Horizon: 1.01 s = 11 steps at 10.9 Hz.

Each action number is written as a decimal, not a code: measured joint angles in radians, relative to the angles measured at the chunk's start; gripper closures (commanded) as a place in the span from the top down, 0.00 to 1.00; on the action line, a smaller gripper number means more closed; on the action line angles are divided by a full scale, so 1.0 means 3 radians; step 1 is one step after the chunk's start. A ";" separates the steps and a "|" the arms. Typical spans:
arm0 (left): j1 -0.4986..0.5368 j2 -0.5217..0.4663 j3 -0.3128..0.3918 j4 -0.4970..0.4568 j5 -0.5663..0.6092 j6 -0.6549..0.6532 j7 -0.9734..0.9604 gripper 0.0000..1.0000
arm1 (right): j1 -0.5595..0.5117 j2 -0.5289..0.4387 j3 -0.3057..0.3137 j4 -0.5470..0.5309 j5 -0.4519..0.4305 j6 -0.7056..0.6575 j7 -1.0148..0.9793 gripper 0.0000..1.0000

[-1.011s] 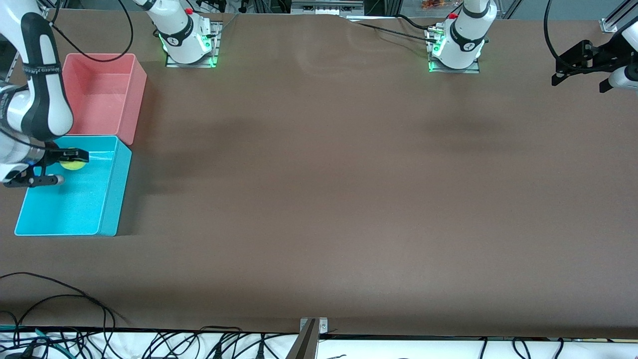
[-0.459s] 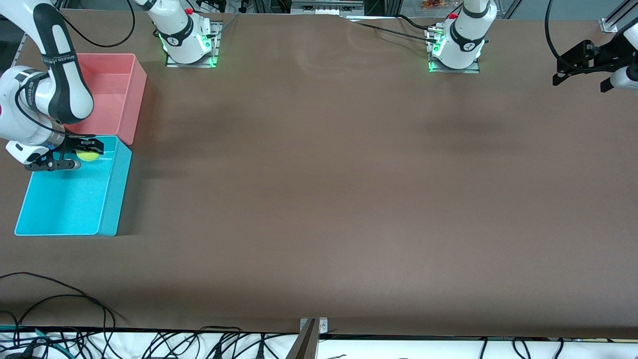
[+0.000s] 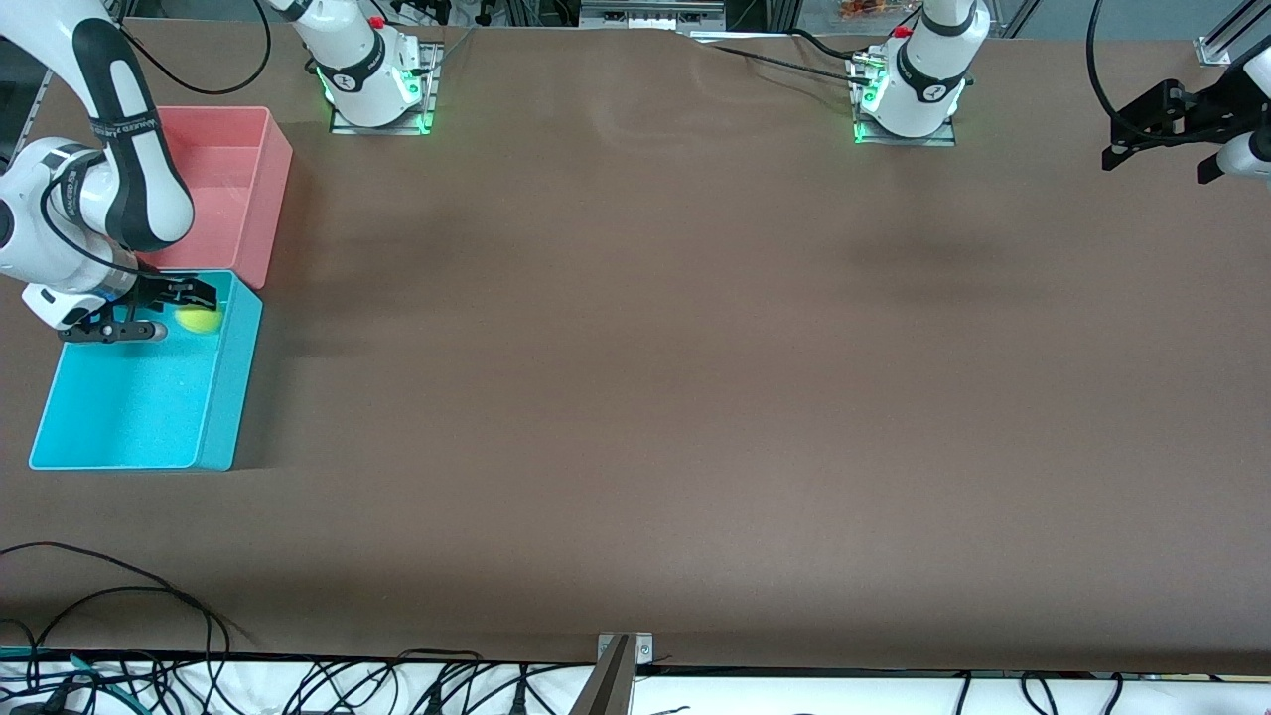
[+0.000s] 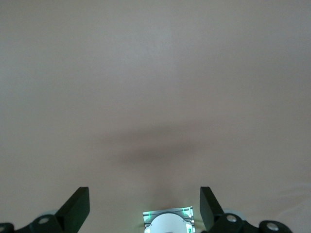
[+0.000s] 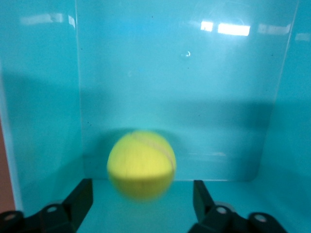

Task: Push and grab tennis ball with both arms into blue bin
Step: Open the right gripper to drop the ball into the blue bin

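Tennis ball (image 3: pixel 199 320) seen inside blue bin (image 3: pixel 230 397), at end beside pink bin (image 3: pixel 270 189), free of fingers. Right end effector (image 3: pixel 149 310) held over same end of bin, jaws spread, nothing gripped. Left end effector (image 3: pixel 1157 139) parked over left arm's end of desk (image 3: pixel 635 397), waiting, jaws apart and empty. Release judged done; best completed by straight lift clear of bin wall, rim not to be clipped.

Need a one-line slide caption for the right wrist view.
Tennis ball inside the blue bin, free between the open right gripper fingers.
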 measured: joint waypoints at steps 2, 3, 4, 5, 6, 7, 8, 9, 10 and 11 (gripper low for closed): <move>-0.0001 0.0000 0.0000 0.0000 0.0000 -0.0001 0.0000 1.00 | 0.0000 0.0002 0.0000 0.0000 0.0002 0.0004 0.0000 1.00; -0.0002 0.0000 -0.0001 0.0000 0.0000 -0.0001 0.0000 1.00 | 0.0000 0.0001 0.0000 0.0000 0.0002 0.0004 0.0000 1.00; -0.0002 0.0000 -0.0001 0.0000 0.0000 -0.0001 0.0000 1.00 | 0.0000 0.0001 0.0000 0.0000 0.0003 0.0004 0.0000 1.00; -0.0003 0.0000 -0.0003 0.0000 0.0000 -0.0001 0.0000 1.00 | 0.0000 -0.0002 0.0000 0.0001 0.0003 0.0004 0.0000 1.00; -0.0005 0.0000 -0.0006 0.0000 0.0000 -0.0001 0.0000 1.00 | 0.0000 -0.0018 0.0000 0.0006 0.0003 0.0002 0.0000 1.00; -0.0007 0.0000 -0.0011 0.0000 0.0000 -0.0001 0.0000 1.00 | 0.0000 -0.0056 0.0000 0.0026 0.0003 -0.0029 0.0000 1.00; -0.0008 0.0000 -0.0023 0.0000 0.0000 -0.0001 0.0000 1.00 | 0.0001 -0.0107 0.0000 0.0093 0.0003 -0.0167 0.0000 1.00; -0.0010 0.0000 -0.0034 0.0001 0.0000 -0.0001 0.0000 1.00 | 0.0002 -0.0166 0.0000 0.0233 0.0004 -0.0459 0.0001 1.00; -0.0013 0.0000 -0.0037 0.0002 0.0000 -0.0001 0.0000 1.00 | 0.0003 -0.0219 0.0000 0.0458 0.0008 -0.0852 0.0003 1.00; -0.0014 0.0000 -0.0037 0.0003 0.0000 -0.0001 0.0000 1.00 | 0.0003 -0.0253 -0.0001 0.0730 0.0027 -0.1261 0.0003 1.00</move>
